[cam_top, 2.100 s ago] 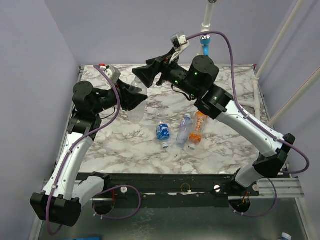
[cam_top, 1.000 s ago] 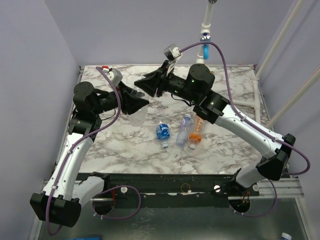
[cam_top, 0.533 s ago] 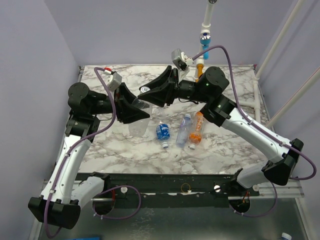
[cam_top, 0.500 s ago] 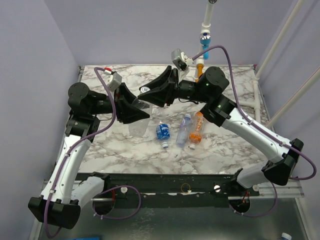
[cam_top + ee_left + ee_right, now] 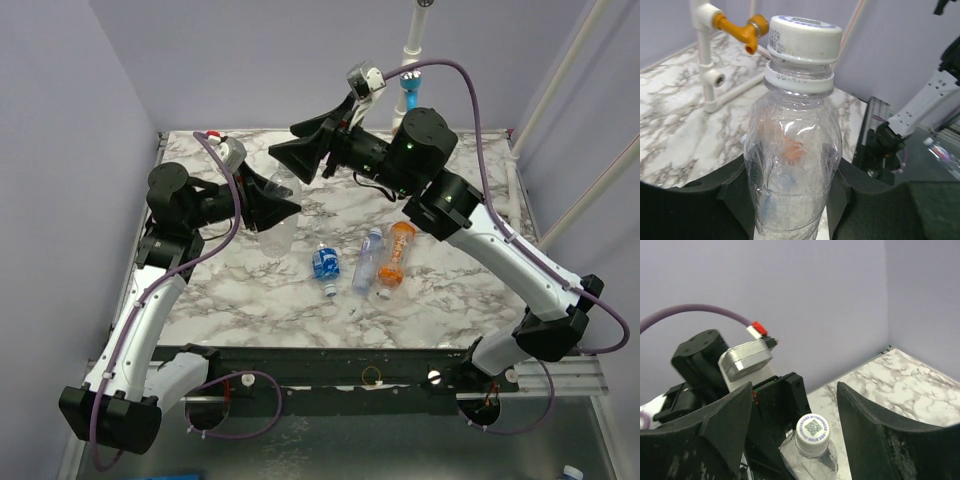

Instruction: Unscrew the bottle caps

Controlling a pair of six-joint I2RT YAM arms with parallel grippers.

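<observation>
Above the desk, my left fingers clench the clear bottle; right fingers spread near its cap. A weak hold may let it spin.

White arm links, black joints, purple cables.

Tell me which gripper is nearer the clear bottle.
Left. The left gripper has its jaws shut around the clear bottle, below the cap. The right gripper hangs open beyond the cap, off the bottle.
</observation>
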